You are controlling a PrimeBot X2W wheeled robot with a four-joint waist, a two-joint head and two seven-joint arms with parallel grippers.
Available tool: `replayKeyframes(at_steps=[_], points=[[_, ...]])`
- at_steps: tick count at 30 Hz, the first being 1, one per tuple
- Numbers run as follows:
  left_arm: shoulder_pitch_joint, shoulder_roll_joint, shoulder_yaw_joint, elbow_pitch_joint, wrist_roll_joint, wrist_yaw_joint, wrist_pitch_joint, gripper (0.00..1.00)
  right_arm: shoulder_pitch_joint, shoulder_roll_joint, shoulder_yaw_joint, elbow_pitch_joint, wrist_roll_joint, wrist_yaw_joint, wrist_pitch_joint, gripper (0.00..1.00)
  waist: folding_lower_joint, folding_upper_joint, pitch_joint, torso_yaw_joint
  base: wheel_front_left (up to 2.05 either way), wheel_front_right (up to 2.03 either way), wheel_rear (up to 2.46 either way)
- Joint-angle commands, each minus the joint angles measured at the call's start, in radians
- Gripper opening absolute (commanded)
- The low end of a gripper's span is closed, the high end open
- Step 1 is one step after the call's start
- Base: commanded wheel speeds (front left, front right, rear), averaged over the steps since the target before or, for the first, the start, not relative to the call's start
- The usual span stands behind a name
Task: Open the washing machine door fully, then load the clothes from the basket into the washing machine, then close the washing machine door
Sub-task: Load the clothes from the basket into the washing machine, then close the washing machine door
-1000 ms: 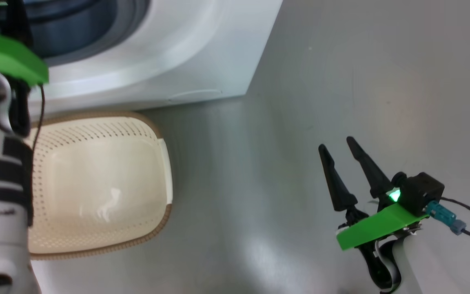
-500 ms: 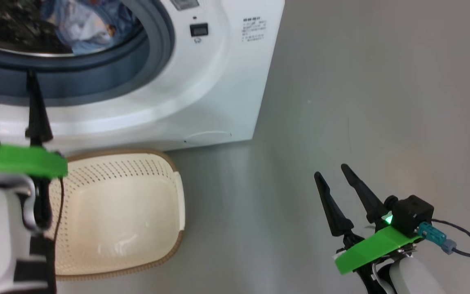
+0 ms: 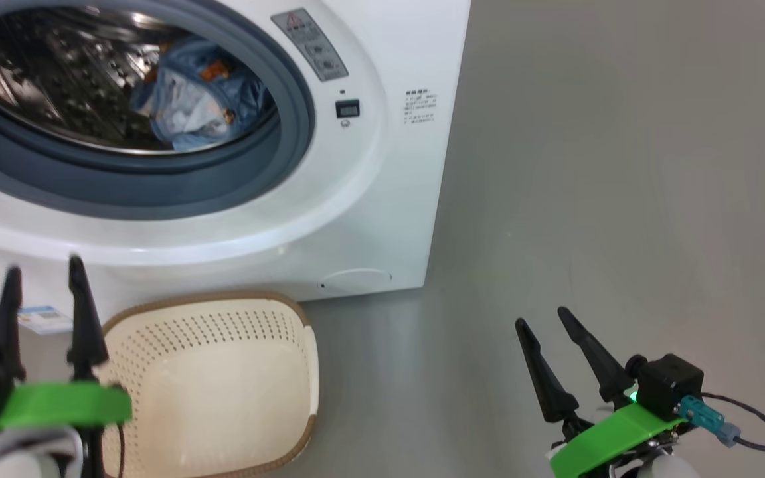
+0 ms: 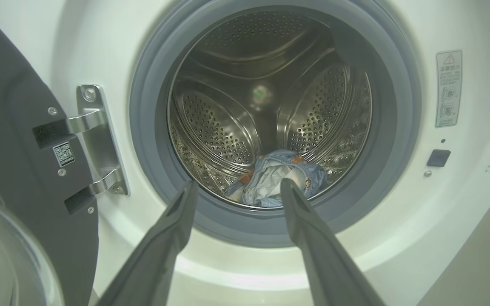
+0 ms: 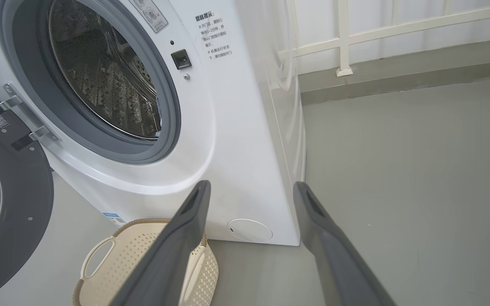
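The white washing machine (image 3: 382, 199) stands with its door (image 4: 15, 148) swung wide open to the left, also seen as the door (image 5: 11, 204) in the right wrist view. Light-blue clothes (image 3: 196, 99) with orange print lie in the steel drum, low at the front as clothes (image 4: 279, 174). The cream basket (image 3: 223, 332) sits on the floor in front of the machine with nothing in it. My left gripper (image 3: 44, 265) is open and holds nothing, above the basket's left side, pointing at the drum. My right gripper (image 3: 542, 317) is open over bare floor to the right.
Grey floor (image 3: 621, 199) spreads to the right of the machine. A white railing (image 5: 355, 38) and a low kerb run along the back wall. The open door takes up the space left of the drum.
The head view has tilted up, bringing the drum and the clothes into sight. My left gripper has drawn back and up from the drum opening. The right gripper has risen a little.
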Motion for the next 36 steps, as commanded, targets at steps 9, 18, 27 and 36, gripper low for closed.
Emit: replayKeyframes(at_steps=[9,18,27,36], points=[[0.224,0.003,0.014,-0.118,-0.026,0.055,-0.005,1.0,0.065,-0.009,0.016,-0.016,-0.005,0.003,-0.005,1.0,0.0,-0.0001,-0.128,-0.001,0.0,0.0,0.0],[0.469,0.002,-0.061,-0.206,-0.063,0.146,-0.005,1.0,0.116,-0.022,0.005,-0.035,-0.019,0.003,-0.005,1.0,0.0,-0.0001,-0.211,-0.004,0.0,0.0,0.0],[0.495,0.002,-0.07,-0.226,-0.043,0.162,-0.005,1.0,0.133,-0.022,-0.025,-0.055,-0.055,0.003,-0.005,1.0,0.0,-0.0001,-0.223,-0.006,0.0,0.0,0.0],[0.5,0.002,-0.075,-0.241,-0.029,0.159,-0.005,1.0,0.139,-0.021,-0.037,-0.059,-0.069,0.003,-0.005,1.0,0.0,-0.0001,-0.228,-0.009,0.0,0.0,0.0]])
